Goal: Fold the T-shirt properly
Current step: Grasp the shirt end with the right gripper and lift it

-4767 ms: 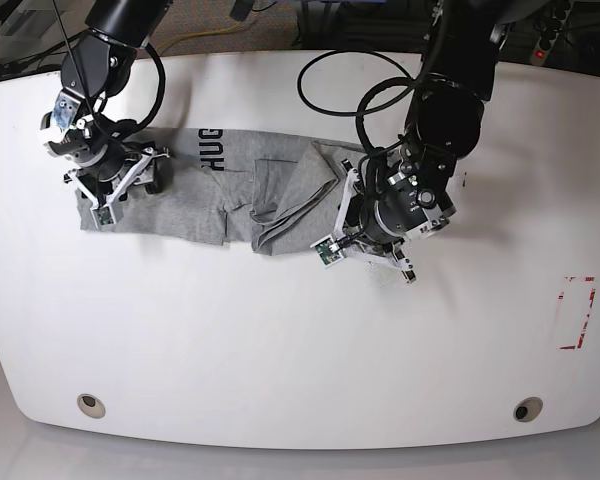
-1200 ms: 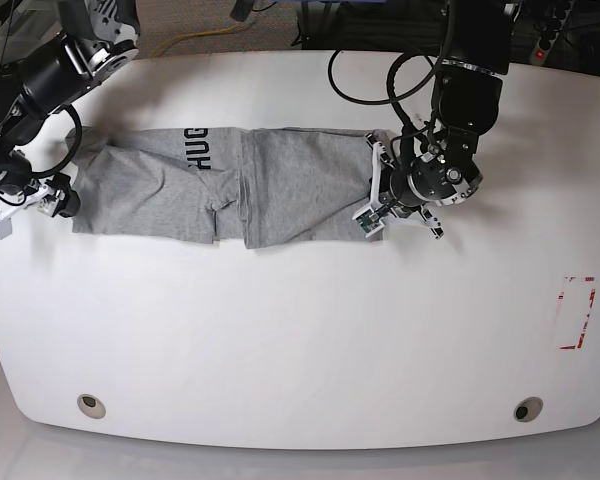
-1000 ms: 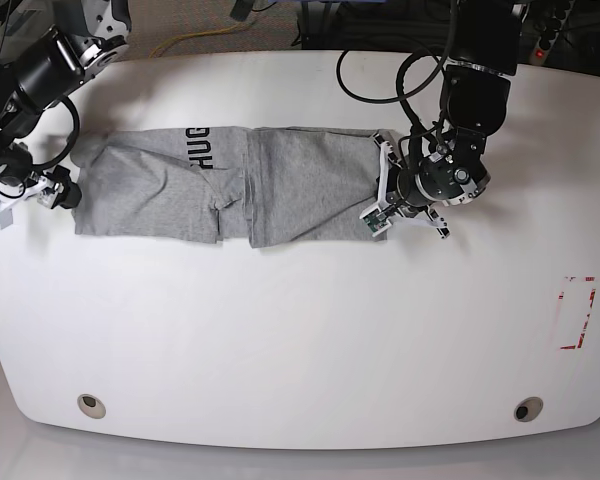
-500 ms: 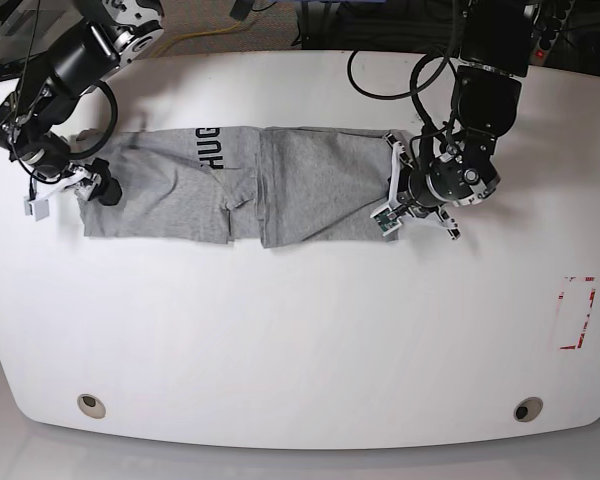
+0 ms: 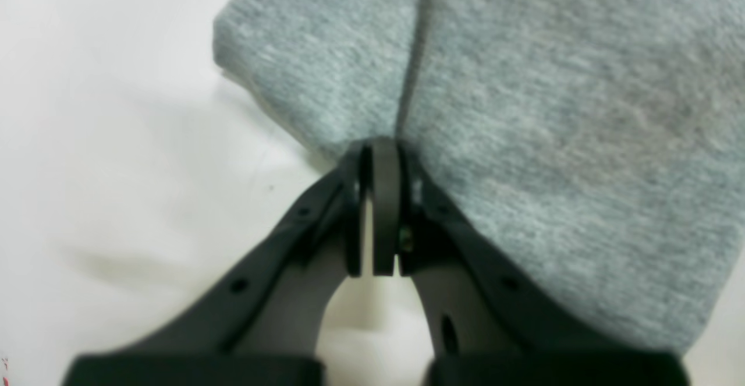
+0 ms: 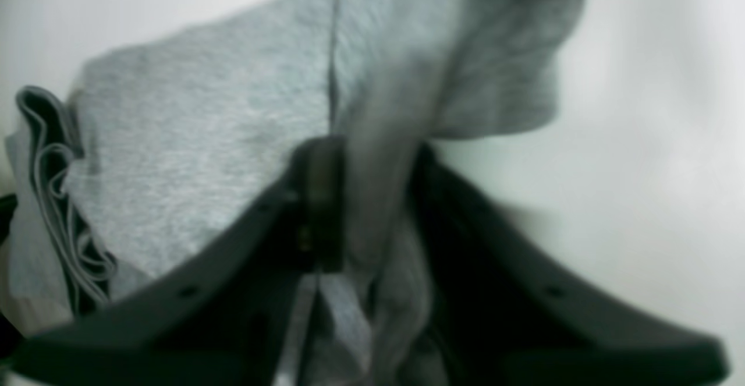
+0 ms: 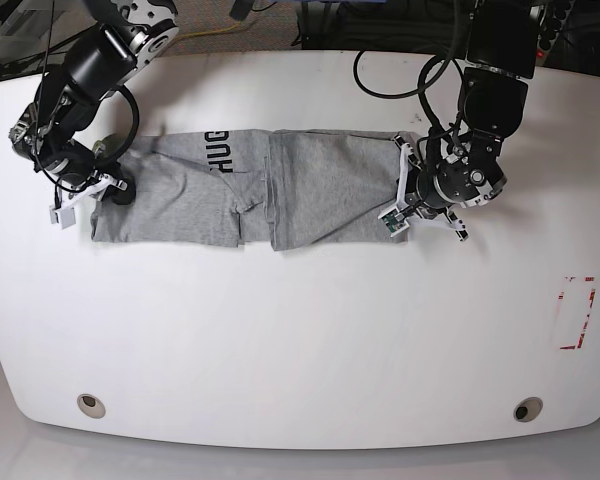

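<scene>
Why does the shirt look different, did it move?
Yes. The T-shirt slid toward the red-marked rectangle on the table, and its bunched end got pulled flat.

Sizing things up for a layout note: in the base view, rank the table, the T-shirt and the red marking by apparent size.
1. Table, largest.
2. T-shirt.
3. Red marking at the table's right edge, smallest.

Heather-grey T-shirt [image 7: 240, 190] with dark block lettering lies on a plain white table [image 7: 300, 340].

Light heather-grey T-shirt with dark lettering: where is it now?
Base view: the light heather-grey T-shirt lies stretched across the white table's far half, between the right gripper and the left gripper.
</scene>
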Motion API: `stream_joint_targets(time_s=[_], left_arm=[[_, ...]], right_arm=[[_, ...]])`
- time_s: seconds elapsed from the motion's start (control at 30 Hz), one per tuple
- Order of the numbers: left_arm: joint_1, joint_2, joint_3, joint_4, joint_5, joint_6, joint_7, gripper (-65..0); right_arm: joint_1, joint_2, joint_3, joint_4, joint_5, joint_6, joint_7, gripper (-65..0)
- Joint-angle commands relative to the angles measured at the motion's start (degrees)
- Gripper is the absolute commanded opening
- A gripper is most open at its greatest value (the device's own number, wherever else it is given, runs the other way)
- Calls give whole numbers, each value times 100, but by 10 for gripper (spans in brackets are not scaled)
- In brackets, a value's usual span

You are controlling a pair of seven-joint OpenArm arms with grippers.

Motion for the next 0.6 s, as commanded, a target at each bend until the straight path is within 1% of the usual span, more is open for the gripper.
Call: stream_joint_targets(time_s=[0.0,0.07,0.13,0.2,0.37,0.43,0.57], left_arm=[[-9,-30,-10,-24,214,-8,275,-642],[-9,-12,-10,-24,214,-8,275,-642],[-9,41,-10,-24,214,-8,275,-642],[-9,93,-10,-32,222,-8,275,-642],[-9,155,-10,-32,205,-8,275,-642],[-9,252,-1,-32,187,-8,266,-640],[-18,357,7,-32,205,-8,266,-640]], right_arm=[[62,90,-10,59,-34,-5,-53,-610],[62,117,-18,112,-34,-5,-53,-612],[9,143,-18,481,-34,-5,-62,-620],[-52,117,-18,842,-34,-5,-106,-648],[-167,117,-264,1729,10,-5,-484,-650],[-184,134,-335,2011,318,-5,-642,-650],[-351,178,-519,2538,1390,-5,-862,-650]])
